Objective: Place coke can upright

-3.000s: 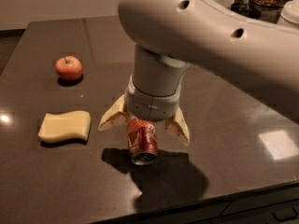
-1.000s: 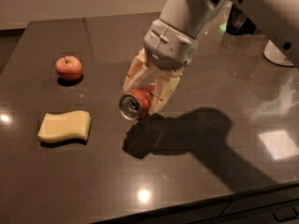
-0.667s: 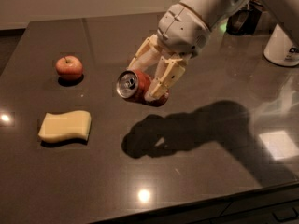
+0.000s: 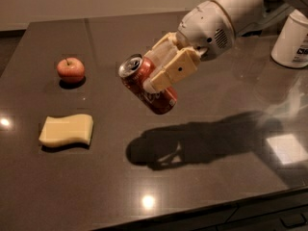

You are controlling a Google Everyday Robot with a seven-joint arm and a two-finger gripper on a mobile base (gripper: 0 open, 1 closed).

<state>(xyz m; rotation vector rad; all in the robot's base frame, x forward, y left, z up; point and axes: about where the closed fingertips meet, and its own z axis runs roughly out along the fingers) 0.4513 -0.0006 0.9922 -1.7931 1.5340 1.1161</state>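
The red coke can [image 4: 144, 85] is held in the air above the middle of the dark table [image 4: 159, 186], tilted with its silver top pointing up and to the left. My gripper [image 4: 163, 66] is shut on the can's middle, its cream fingers [image 4: 175, 71] clamped on either side. The white arm reaches in from the upper right. The can's shadow falls on the table below and to the right.
A red apple [image 4: 70, 69] sits at the left. A yellow sponge [image 4: 66, 130] lies at the front left. A white container [image 4: 291, 38] stands at the far right edge. The table's front edge runs along the bottom.
The gripper has lifted the can off the table and swung it up, turning the can from lying toward more upright. The arm has drawn back to the right.
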